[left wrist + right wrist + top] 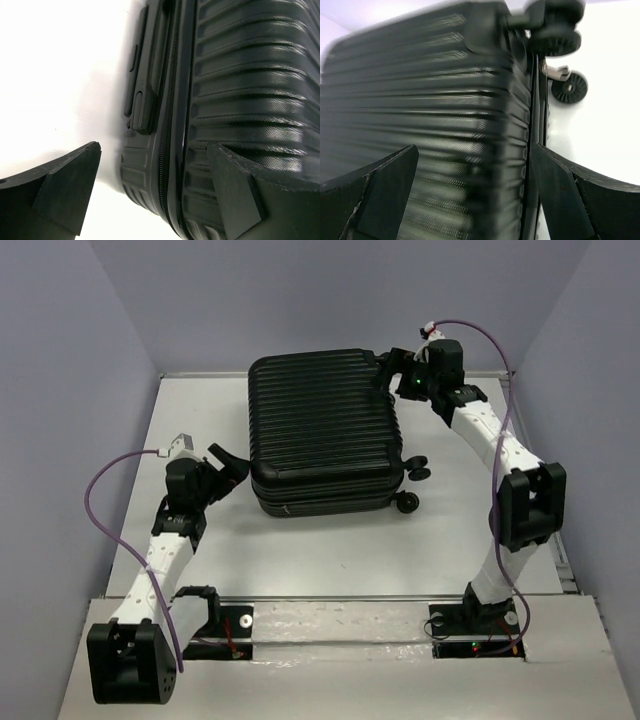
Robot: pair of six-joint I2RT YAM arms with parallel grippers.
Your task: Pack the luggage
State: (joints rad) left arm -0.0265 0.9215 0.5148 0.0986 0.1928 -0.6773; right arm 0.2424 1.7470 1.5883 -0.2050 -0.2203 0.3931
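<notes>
The luggage (pixel 325 430) is a black ribbed hard-shell suitcase lying flat and closed in the middle of the table, its small wheels (pixel 412 485) pointing right. My left gripper (pixel 235 468) stands open at the case's near left corner. In the left wrist view the left gripper (pixel 152 147) has its fingers spread on either side of the zipper seam of the luggage (pixel 240 90). My right gripper (pixel 395 370) is open at the far right corner. In the right wrist view, blurred, the right gripper (pixel 474 147) straddles the shell edge of the luggage (pixel 445 75).
A side handle (pixel 145 105) lies flat on the case's left wall. Two wheels (pixel 570 87) stick out past the right corner. Grey walls close in the table (pixel 330 550) at the back and both sides. Both arm bases sit at the near edge.
</notes>
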